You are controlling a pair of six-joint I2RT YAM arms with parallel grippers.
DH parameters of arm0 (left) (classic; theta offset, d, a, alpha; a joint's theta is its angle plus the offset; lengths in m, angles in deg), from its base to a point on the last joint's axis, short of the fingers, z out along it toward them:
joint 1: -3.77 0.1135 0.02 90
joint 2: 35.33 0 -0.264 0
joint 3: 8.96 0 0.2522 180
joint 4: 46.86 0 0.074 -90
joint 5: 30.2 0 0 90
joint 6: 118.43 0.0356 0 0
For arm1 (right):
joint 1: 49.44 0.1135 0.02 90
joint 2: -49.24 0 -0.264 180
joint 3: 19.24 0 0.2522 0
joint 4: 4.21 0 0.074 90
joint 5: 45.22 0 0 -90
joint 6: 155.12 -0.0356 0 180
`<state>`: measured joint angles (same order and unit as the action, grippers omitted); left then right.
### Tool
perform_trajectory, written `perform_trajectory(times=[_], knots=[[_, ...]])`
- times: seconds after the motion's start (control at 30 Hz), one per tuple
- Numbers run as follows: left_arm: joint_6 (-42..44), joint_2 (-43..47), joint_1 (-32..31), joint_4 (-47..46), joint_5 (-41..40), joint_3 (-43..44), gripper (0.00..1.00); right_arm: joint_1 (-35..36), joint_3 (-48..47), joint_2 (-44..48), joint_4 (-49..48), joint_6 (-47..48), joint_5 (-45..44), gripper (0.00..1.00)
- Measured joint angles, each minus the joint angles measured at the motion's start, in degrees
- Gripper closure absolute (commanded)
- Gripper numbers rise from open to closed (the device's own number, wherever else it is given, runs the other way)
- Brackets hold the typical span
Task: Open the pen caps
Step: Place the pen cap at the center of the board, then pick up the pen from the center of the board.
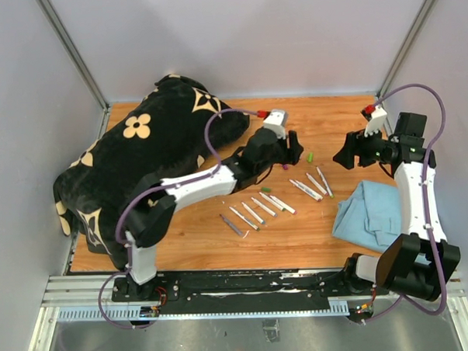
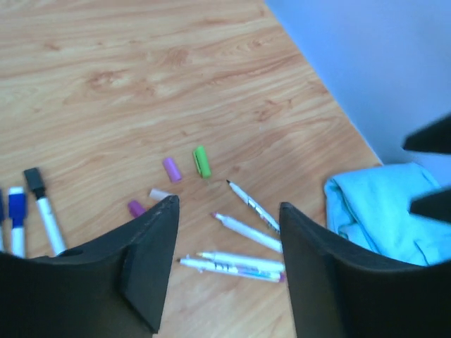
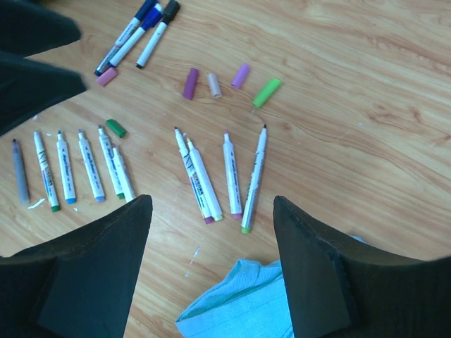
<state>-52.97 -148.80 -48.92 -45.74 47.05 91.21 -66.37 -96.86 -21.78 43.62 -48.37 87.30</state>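
Observation:
Several loose pen caps lie on the wooden table: a green cap (image 3: 267, 92), two purple caps (image 3: 241, 75), a pale cap (image 3: 214, 84), a pink cap (image 3: 107, 76) and a dark green cap (image 3: 116, 127). Three markers near the middle of the table still wear blue and black caps (image 3: 151, 14). Uncapped white markers lie in two groups (image 3: 211, 176) (image 3: 70, 172). My left gripper (image 2: 229, 205) is open and empty, hovering over the four uncapped markers, with the green cap (image 2: 202, 161) just beyond. My right gripper (image 3: 211, 201) is open and empty above bare table to the right of the markers.
A light blue cloth (image 1: 371, 208) lies at the right, near the right group of markers. A black bag with beige flowers (image 1: 140, 148) fills the left of the table. Grey walls enclose the back and sides.

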Motion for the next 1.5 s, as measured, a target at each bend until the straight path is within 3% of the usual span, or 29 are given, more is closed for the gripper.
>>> perform_trajectory(times=[0.07,0.2,0.43,0.7,1.5], knots=[[2.9,6.9,0.1,-5.2,0.9,-9.7,0.23,0.0,0.2,0.3,0.1,0.9,2.0,0.3],[8.4,16.9,1.2,-10.6,2.1,-25.3,0.18,0.0,0.5,0.4,0.4,2.7,5.2,0.3],[12.4,26.2,8.8,-11.4,8.2,-37.0,0.13,0.0,0.5,0.1,1.0,4.8,8.9,0.31],[12.6,26.9,13.5,-9.3,13.4,-37.1,0.12,0.1,0.6,-0.5,1.0,6.1,10.5,0.31],[14.3,19.5,14.1,-2.6,14.8,-30.6,0.13,0.6,0.7,-1.0,2.1,7.3,11.5,0.31]])
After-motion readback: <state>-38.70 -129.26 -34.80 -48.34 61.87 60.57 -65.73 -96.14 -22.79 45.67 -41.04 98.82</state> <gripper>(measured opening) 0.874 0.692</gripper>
